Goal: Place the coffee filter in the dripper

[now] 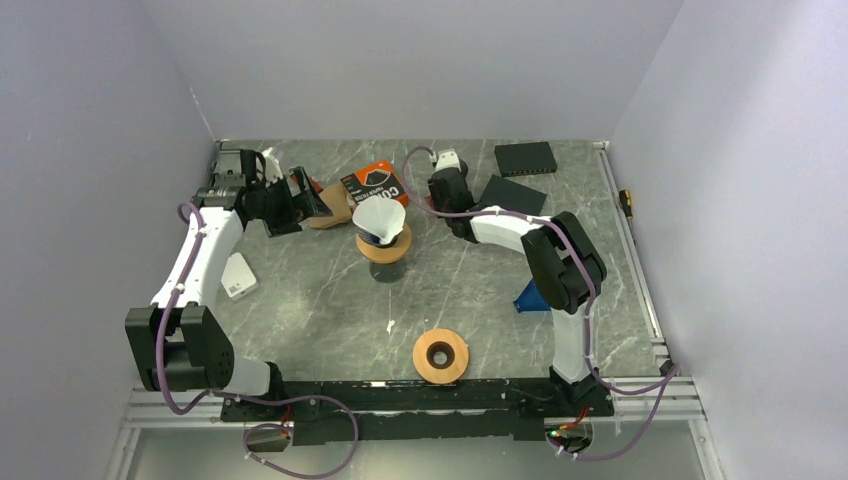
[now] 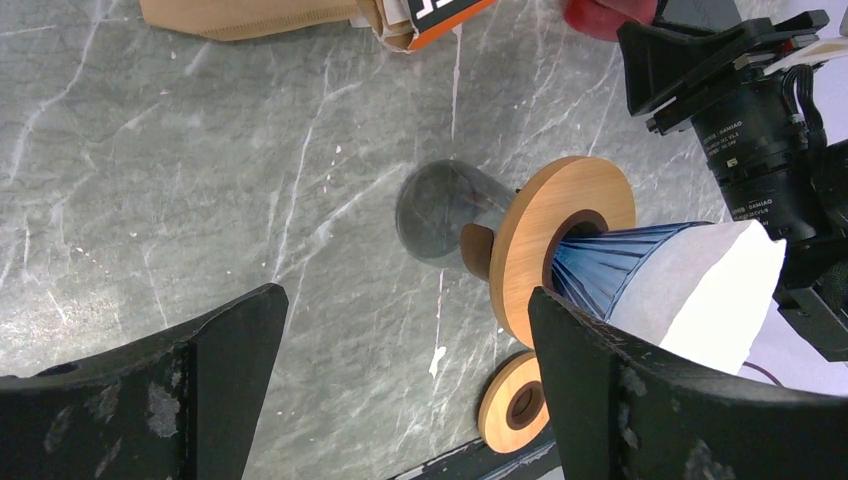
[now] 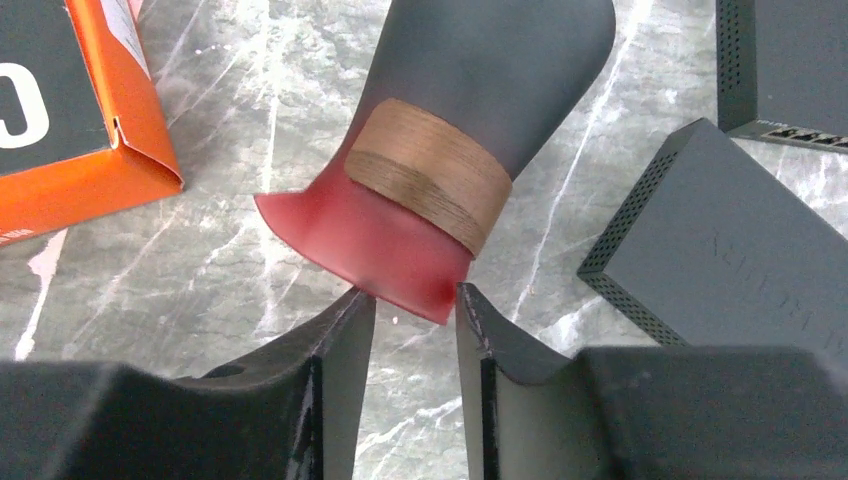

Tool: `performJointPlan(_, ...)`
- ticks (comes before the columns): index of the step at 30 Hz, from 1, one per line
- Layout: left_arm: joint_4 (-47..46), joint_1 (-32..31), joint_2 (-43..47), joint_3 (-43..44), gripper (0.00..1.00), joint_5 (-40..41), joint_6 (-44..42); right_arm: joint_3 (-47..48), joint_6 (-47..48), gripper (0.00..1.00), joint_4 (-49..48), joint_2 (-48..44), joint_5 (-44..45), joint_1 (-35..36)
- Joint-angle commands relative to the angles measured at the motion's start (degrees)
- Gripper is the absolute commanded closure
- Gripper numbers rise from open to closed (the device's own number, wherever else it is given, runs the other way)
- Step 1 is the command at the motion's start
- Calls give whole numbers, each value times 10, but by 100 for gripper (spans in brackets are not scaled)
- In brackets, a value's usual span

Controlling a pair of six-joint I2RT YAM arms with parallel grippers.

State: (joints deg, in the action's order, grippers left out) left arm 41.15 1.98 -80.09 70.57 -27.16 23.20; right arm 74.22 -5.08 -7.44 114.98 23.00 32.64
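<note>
Much of the blue piece [image 1: 527, 297] on the counter [image 1: 320, 310] is hidden behind the right arm's elbow, and its shape cannot be made out. In the top view the red-rimmed cone [image 3: 375, 240] is covered by the right gripper [image 3: 412, 298]. It is shown clearly only in the right wrist view, cut off at the top edge, with a wooden band [image 3: 425, 175] around its neck. The orange box [image 1: 372, 182] is cut off in both wrist views, and the brown packet [image 1: 325, 214] is cut off at the top of the left wrist view.

The coffee filter [image 2: 705, 290], a white paper cone, is seated in the dripper [image 2: 550, 235], which stands on the counter between the two grippers. It is seen just beyond the left gripper [image 2: 405, 300], toward its right finger, and is not touched. The left jaws are spread wide with nothing between them. The right jaws are drawn to a narrow gap at the lip of the red-rimmed cone, apart from the filter; whether the lip is pinched cannot be told.

Counted:
- one filter
- one dripper with a wooden collar
- one loose wooden ring [image 1: 441, 356] near the arm bases
- two dark boxes, a far one [image 1: 525, 158] and a nearer one [image 1: 512, 195]
- one white block [image 1: 238, 275]
</note>
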Motion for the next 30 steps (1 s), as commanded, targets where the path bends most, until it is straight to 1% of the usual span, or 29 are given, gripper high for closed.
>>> performJointPlan(1, -11, 3, 19, -5, 3, -13, -5, 20, 36, 67, -41, -5, 20, -1)
performJointPlan(4, -15, 3, 22, -8, 4, -17, -3, 5, 40, 82, -51, -20, 18, -1)
performJointPlan(10, -14, 2, 24, -5, 4, -23, -2, -12, 42, 99, -52, -53, 20, 1)
performJointPlan(11, -14, 3, 25, -5, 4, -24, -2, -11, 42, 100, -47, -58, 20, 1)
performJointPlan(17, -12, 3, 34, -10, 4, -18, -3, 0, 30, 100, -6, -97, 5, 0)
performJointPlan(24, -10, 2, 38, -11, 4, -21, -5, 60, -11, 100, 124, -121, -35, -4)
performJointPlan(27, -8, 2, 38, -10, 4, -23, -8, 77, -28, 100, 172, -131, -66, -11)
performJointPlan(30, -4, 2, 35, -6, 5, -20, -13, 112, -37, 100, 243, -135, -99, -18)
